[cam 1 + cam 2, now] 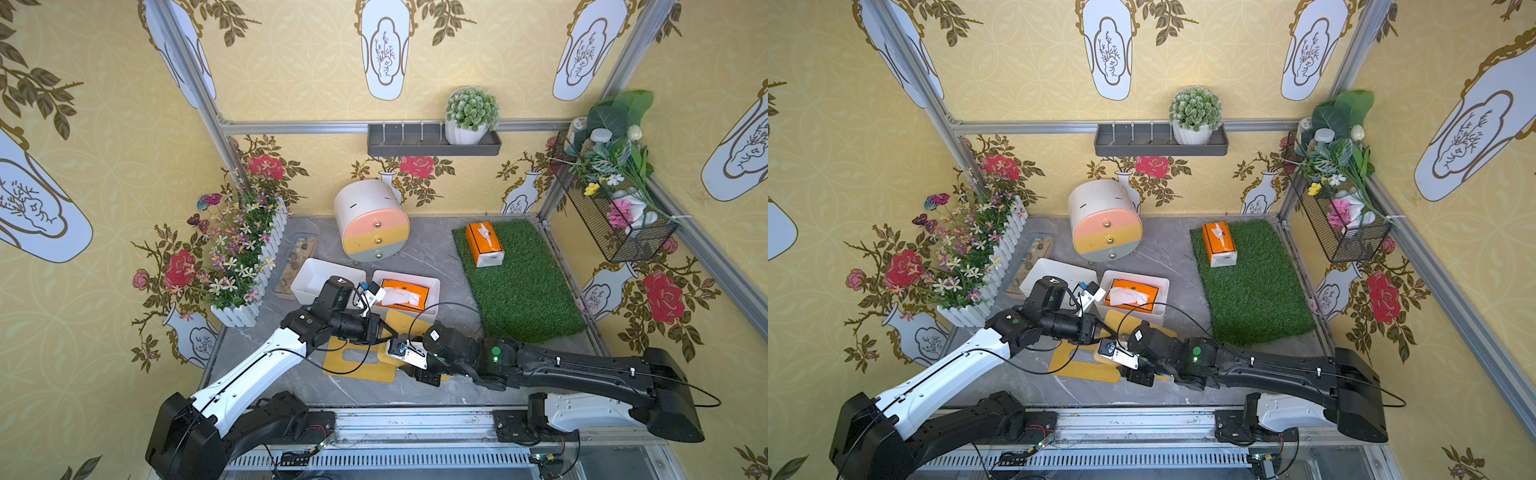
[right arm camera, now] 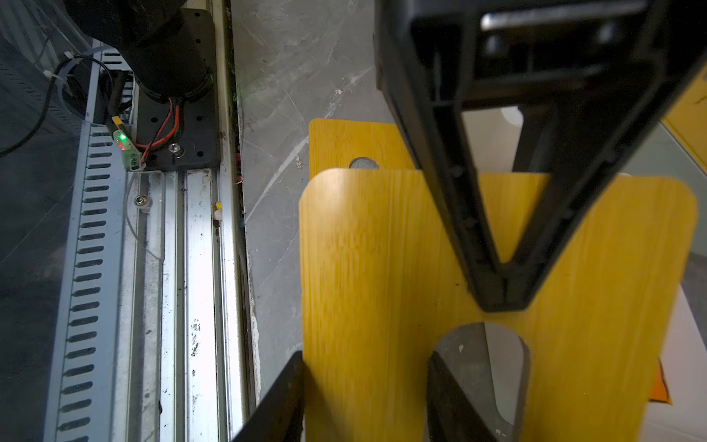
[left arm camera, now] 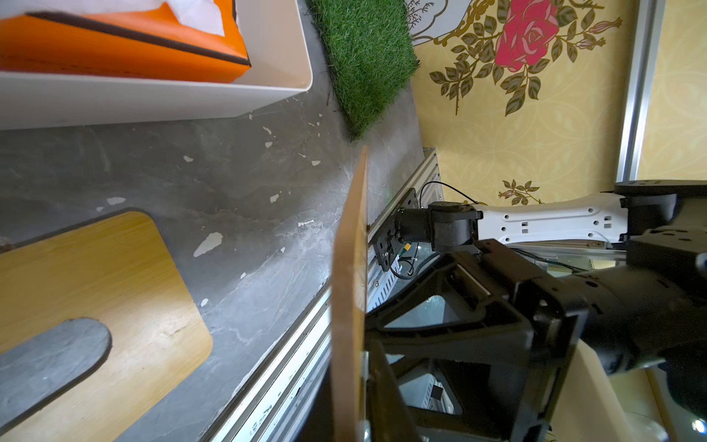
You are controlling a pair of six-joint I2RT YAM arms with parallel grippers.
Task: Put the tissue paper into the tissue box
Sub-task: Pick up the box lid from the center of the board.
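The left tool (image 2: 501, 285) is pressed together on the far rim of a wooden lid (image 2: 382, 268). The right tool (image 2: 369, 398) clamps the near end, one finger outside the edge and one in the slot, both tips in view. From above, the right arm (image 1: 457, 353) covers most of the lid. Beyond the left tool, the tissue paper (image 1: 405, 293) lies in the white tissue box (image 1: 434, 299), partly covered by a wrist camera (image 1: 376, 291).

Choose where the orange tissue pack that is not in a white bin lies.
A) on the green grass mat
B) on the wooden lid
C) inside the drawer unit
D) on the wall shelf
A: both top views show the orange tissue pack lying on the green grass mat, near the mat's far end.
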